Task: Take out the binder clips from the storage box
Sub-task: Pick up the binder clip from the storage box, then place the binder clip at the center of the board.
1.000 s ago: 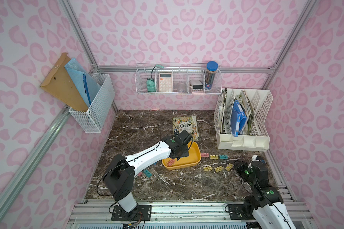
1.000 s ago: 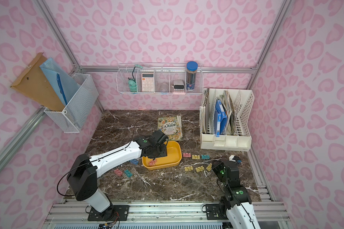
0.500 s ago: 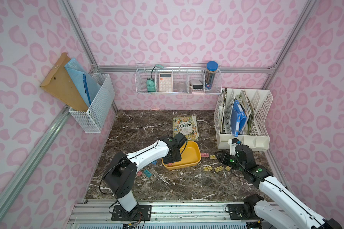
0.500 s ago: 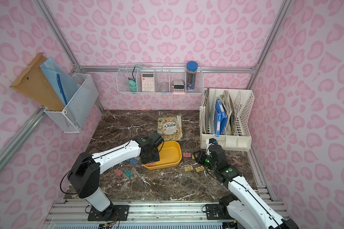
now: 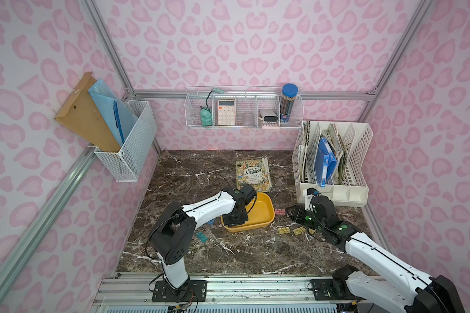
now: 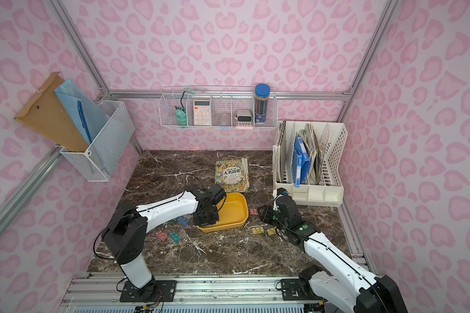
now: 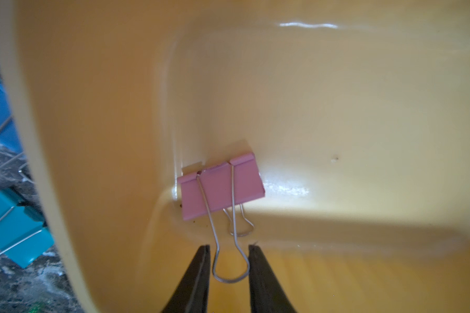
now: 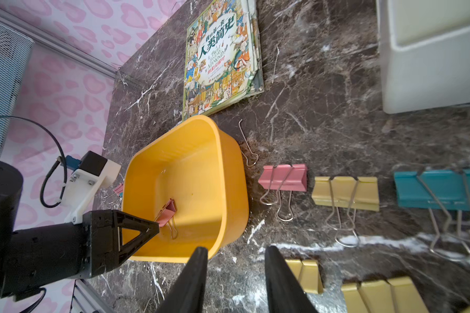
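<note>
Where left hand [image 7: 228, 246] straddles, clip [image 7: 220, 189] lies.

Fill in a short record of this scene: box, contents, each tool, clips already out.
box: yellow storage box, on the marble table
contents: one pink clip, in a corner
left tool: inside the box, straddles that clip's wire handle; grip unclear
right tool: open, empty, beside the box
outside: loose clips on the table, both sides of the box
</note>
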